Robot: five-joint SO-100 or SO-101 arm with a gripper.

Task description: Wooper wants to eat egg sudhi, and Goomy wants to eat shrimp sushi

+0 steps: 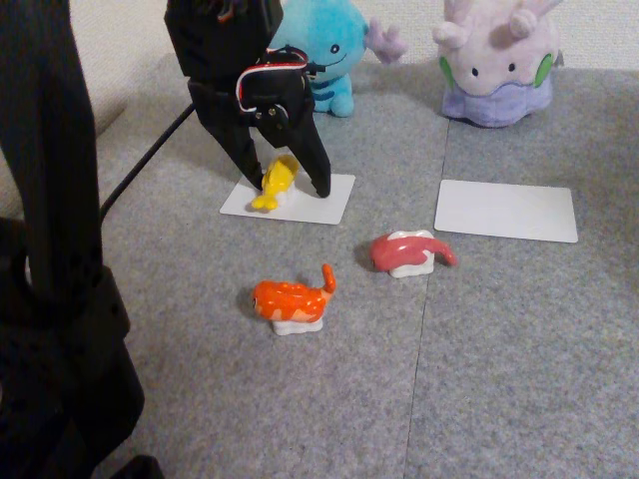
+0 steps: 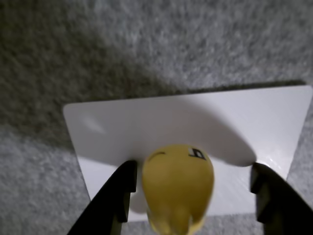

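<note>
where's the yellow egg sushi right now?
In the fixed view the glossy yellow toy egg sushi sits on the left white card in front of the blue Wooper plush, between the open black gripper fingers.

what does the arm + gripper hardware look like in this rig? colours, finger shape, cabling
All black. The gripper has two long, tapering, pointed fingers below a boxy motor housing. Red, white and black wires loop across the wrist, and a black cable trails off toward the fixed view's left. A black structure stands in that view's left foreground.
</note>
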